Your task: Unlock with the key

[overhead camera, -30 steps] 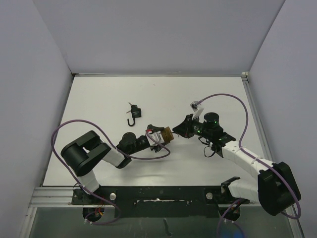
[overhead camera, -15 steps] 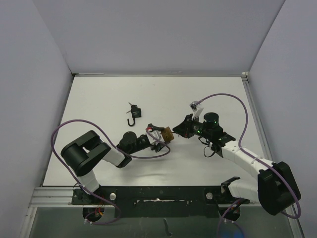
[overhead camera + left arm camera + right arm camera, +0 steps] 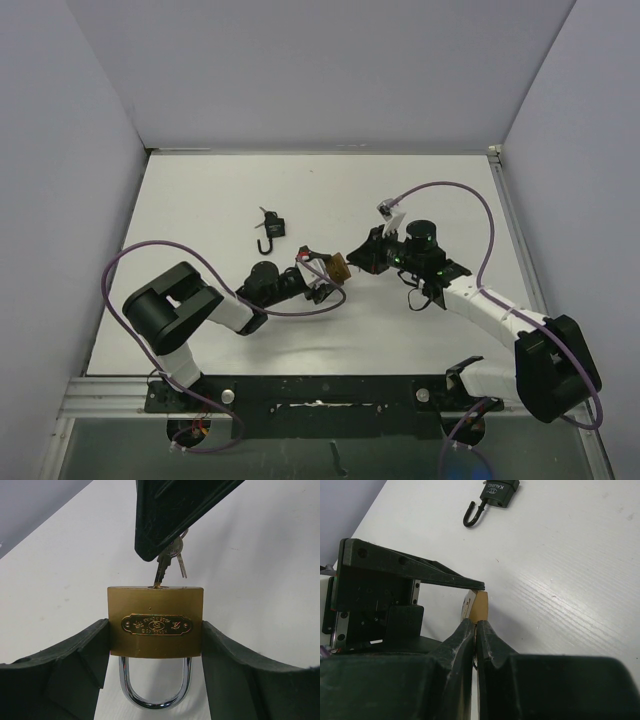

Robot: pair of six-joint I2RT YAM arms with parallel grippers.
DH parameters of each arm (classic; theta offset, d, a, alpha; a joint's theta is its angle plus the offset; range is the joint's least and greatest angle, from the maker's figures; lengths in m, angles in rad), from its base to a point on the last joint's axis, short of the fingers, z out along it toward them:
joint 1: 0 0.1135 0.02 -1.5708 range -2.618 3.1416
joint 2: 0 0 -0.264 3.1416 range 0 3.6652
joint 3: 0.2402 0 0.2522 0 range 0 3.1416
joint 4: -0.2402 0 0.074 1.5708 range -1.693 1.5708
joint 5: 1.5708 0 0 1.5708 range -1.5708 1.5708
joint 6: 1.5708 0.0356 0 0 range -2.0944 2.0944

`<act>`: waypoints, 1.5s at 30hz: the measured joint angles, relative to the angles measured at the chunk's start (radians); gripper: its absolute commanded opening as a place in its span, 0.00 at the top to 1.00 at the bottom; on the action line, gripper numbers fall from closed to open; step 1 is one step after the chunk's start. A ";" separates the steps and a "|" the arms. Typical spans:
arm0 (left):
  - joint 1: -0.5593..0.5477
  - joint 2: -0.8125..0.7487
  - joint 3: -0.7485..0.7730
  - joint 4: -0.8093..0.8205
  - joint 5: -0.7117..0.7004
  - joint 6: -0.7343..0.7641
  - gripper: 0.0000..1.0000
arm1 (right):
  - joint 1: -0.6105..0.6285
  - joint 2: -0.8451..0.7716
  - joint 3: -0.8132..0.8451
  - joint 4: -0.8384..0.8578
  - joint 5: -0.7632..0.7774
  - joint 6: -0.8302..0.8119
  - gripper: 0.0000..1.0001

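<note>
My left gripper (image 3: pixel 155 645) is shut on a brass padlock (image 3: pixel 156 622), holding its body by the sides, with its steel shackle (image 3: pixel 154 685) closed and toward the wrist. The padlock also shows in the top view (image 3: pixel 339 266) and in the right wrist view (image 3: pixel 479 607). My right gripper (image 3: pixel 476 630) is shut on a silver key (image 3: pixel 161 570) whose tip stands in the keyhole on the padlock's far face. A second key (image 3: pixel 181 565) hangs beside it. In the top view the left gripper (image 3: pixel 322 272) and right gripper (image 3: pixel 358 262) meet at the padlock.
A small dark padlock (image 3: pixel 271 229) with its shackle swung open lies on the white table (image 3: pixel 200 200) to the back left; it also shows in the right wrist view (image 3: pixel 492 495). Grey walls close in the table on three sides.
Both grippers and the padlock have shifted slightly away from the bases. The right wrist has turned a little, with the key still at the keyhole.
</note>
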 measured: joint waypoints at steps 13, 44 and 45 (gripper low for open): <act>0.000 0.000 0.009 -0.026 0.009 0.000 1.00 | 0.006 0.002 0.002 -0.007 -0.003 -0.060 1.00; -0.008 -0.030 0.009 -0.024 -0.122 0.008 1.00 | 0.006 0.059 0.021 0.116 0.016 0.041 1.00; -0.008 -0.030 0.009 -0.025 -0.125 0.008 1.00 | 0.006 0.063 0.021 0.121 0.016 0.043 1.00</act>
